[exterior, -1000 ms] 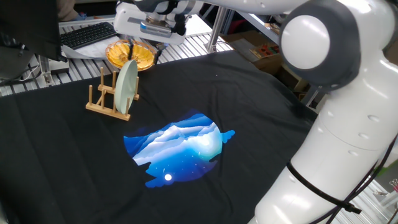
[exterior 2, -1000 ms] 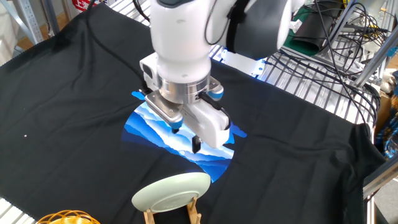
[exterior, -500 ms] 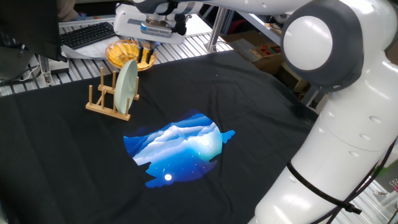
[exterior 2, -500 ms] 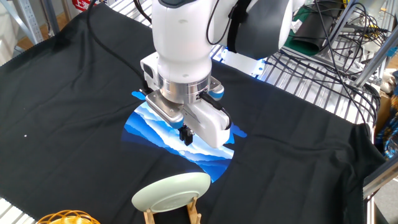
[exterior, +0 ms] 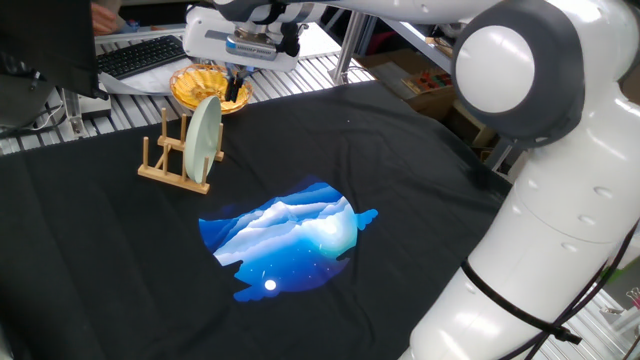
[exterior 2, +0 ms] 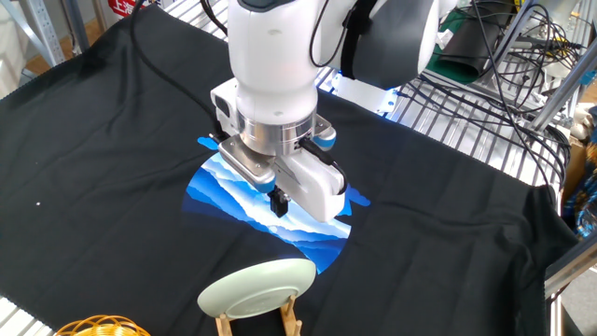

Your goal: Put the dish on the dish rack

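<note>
The pale mint-green dish [exterior: 203,140] stands upright on edge between the pegs of the small light-wood dish rack [exterior: 163,172]. It also shows in the other fixed view [exterior 2: 258,287], with the rack [exterior 2: 291,319] under it. My gripper [exterior: 233,92] hangs just above and behind the dish, apart from it. Its fingers are together and hold nothing. In the other fixed view the gripper [exterior 2: 277,203] is above the blue print, a little way from the dish's top edge.
An orange-yellow fluted dish [exterior: 198,86] sits just behind the rack and shows at the bottom edge of the other fixed view [exterior 2: 98,327]. A black cloth with a blue print [exterior: 290,235] covers the table. A keyboard [exterior: 140,55] lies at the back left. My arm's white body [exterior: 540,200] fills the right side.
One second ago the fingers stood apart; since half a second ago they are together. The gripper has stayed in place. The dish and rack have not moved.
</note>
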